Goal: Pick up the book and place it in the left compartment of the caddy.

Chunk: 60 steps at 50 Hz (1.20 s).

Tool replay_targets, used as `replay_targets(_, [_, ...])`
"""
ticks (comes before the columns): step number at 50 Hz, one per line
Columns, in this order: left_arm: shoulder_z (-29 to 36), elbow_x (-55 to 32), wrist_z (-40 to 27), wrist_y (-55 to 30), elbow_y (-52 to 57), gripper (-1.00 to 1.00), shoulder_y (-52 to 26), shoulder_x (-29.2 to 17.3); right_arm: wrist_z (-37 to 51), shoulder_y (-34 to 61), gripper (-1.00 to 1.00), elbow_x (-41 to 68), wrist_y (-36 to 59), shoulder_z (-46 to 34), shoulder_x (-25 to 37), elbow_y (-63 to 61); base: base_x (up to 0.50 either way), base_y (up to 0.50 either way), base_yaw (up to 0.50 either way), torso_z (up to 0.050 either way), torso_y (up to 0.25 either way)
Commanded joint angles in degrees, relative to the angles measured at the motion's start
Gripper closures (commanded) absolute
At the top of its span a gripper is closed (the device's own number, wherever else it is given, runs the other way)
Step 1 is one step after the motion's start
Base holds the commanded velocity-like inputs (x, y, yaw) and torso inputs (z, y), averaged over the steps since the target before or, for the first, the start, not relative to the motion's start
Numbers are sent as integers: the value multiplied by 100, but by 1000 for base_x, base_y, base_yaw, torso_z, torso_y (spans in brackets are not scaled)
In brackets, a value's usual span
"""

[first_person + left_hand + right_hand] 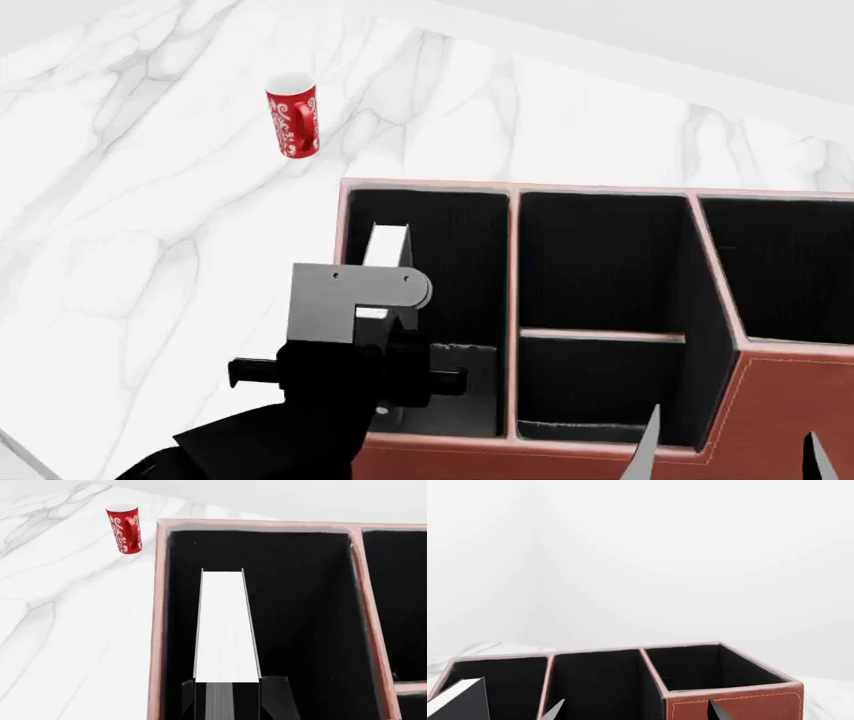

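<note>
Left wrist view: the left gripper (227,707) is clamped on the book (227,625), which stands on edge, page edges up, inside the left compartment (300,605) of the caddy (159,620). To finish well, I would lower it squarely between the walls before letting go. The right gripper (727,445) hangs near the caddy's near-right corner, its fingers apart and empty.

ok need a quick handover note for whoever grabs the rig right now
Left gripper: shut on the book, held on edge, page edges up, inside the left compartment of the caddy.
Right gripper: open, holding nothing, low by the caddy's near right corner.
Done: book picked up and brought into the bay.
Left: release it and lift the left arm out.
</note>
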Motion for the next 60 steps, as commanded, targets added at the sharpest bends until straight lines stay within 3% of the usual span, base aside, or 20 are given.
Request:
replay_targets(1, [406,-184,74,932,-667,100,-344,163,-196,-11,-100,13,5,139,-94,-36,0,0,0,0,0])
replay_targets(26, [2568,-2064,100,2161,-1439,100,-996,176,-172,-22,-100,42,-43,147,-63,-16,0,0,0,0,2])
replay_targets(38, [3194,-2631,202,2435,-1469,100,-1159,177,-152,-43,-100,53,-60,156,-46,-38,0,0,0,0,1])
replay_targets(39, [3222,-2661,206,2440,-1454,-100,-1176,176,-152,-41,-100,53,-58,153,-43,-40,0,0,0,0,10])
replay_targets(60, [3382,-2868,265,2554,-1454,-100,-1241,170,-134,-30,-100,65,-71,127,-27,-33,0,0,0,0,0])
